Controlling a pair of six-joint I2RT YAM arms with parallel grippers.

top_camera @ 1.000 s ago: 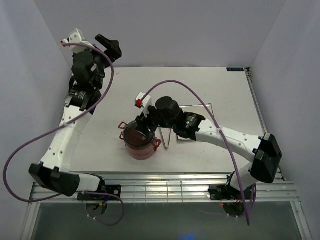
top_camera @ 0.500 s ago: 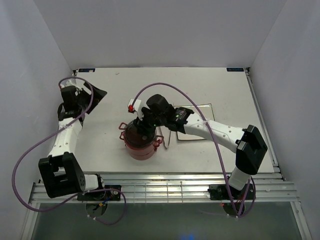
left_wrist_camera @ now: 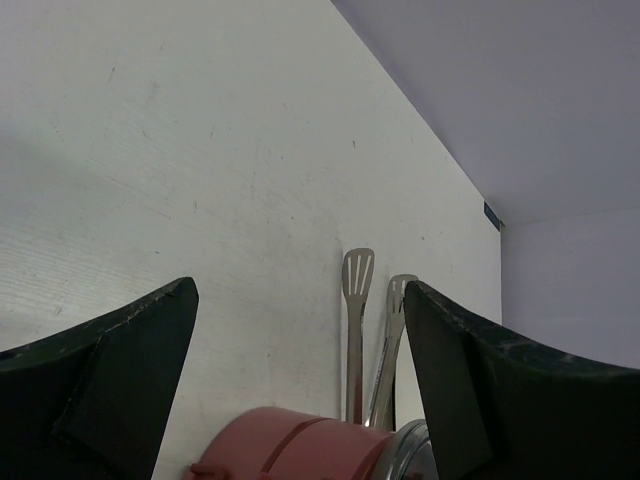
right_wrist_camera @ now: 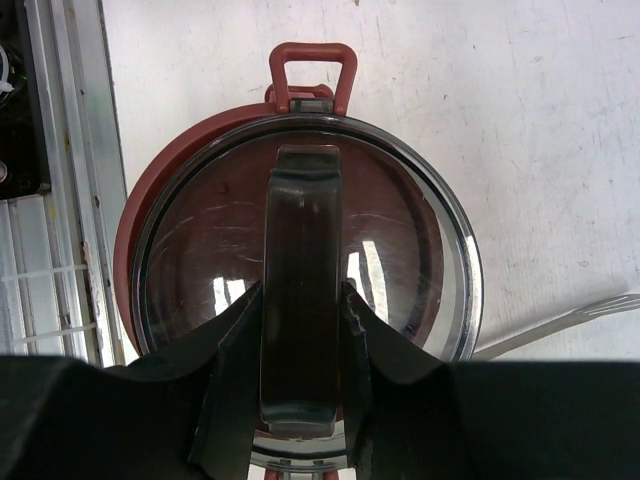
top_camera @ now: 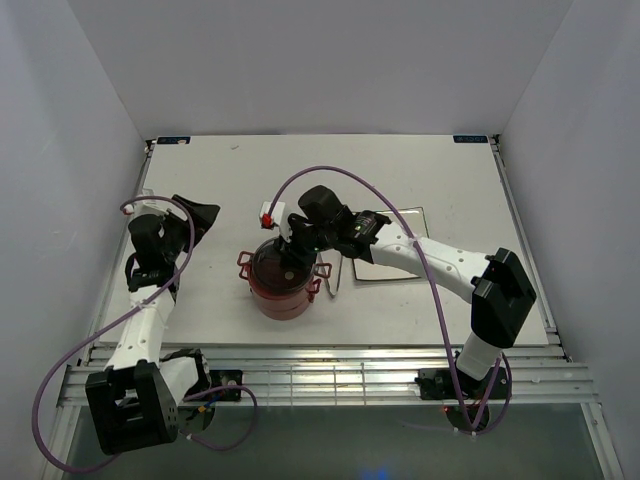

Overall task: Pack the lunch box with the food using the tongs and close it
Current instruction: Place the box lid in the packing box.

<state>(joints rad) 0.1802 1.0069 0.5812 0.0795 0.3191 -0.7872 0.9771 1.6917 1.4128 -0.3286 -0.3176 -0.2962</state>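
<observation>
Lunch box (top_camera: 283, 290) stands near the middle of the counter (top_camera: 420, 170), tiers stacked, glossy cover on top inside its steel rim. Right pincer (right_wrist_camera: 300, 300) is down over it, fingers pinching the dark handle (right_wrist_camera: 302, 220) that crosses the cover, one on each side. Left pincer (left_wrist_camera: 300, 300) is spread wide and empty, well off to the left, touching nothing. Tongs (left_wrist_camera: 356, 330) lie flat on the counter just beside the box, between it and the white plate (top_camera: 380, 272). No food visible; contents can't be told through the cover. Risks, as I judge them: red clasps show on both sides, and whether they are latched I can't tell, so a pull on the handle might lift the cover alone or drag the stack askew. Nothing steadies the box, so a sideways tug could slide or tip it, or knock the tongs. Writing: none readable; a small blue tag (top_camera: 470, 139) on the far counter edge is too small to make out.
</observation>
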